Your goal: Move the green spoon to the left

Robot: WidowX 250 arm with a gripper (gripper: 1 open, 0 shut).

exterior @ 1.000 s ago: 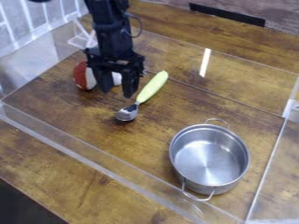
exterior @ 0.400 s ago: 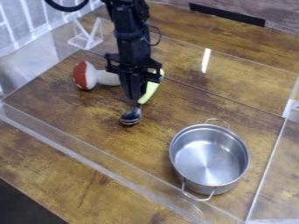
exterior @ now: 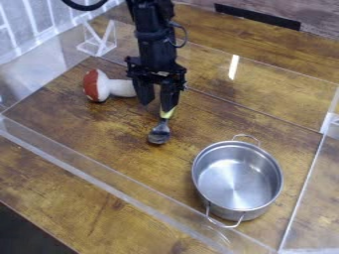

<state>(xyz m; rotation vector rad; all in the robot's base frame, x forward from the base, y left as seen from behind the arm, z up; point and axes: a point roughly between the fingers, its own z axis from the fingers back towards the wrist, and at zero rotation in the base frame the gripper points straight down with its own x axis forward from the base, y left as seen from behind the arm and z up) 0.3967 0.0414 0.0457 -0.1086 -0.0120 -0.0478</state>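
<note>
Nearest you, a steel pot (exterior: 239,179) is sitting on the wooden surface (exterior: 79,149), right of centre. Just beyond it, the green spoon (exterior: 161,129) is lying with its bowl toward you, its handle hidden under the end effector (exterior: 158,102), whose fingers are standing apart, not yet clamping anything. Risk: if you're closing off-centre, the spoon may be skidding away. Farther left, a mushroom toy (exterior: 101,85) is crowding the destination.

Bystanders on a wooden desk (exterior: 54,189)

A red-capped mushroom toy (exterior: 101,86) lies on its side at left; an empty steel pot (exterior: 237,180) with loop handles sits at lower right, inside a clear low-walled tray (exterior: 119,193).
</note>
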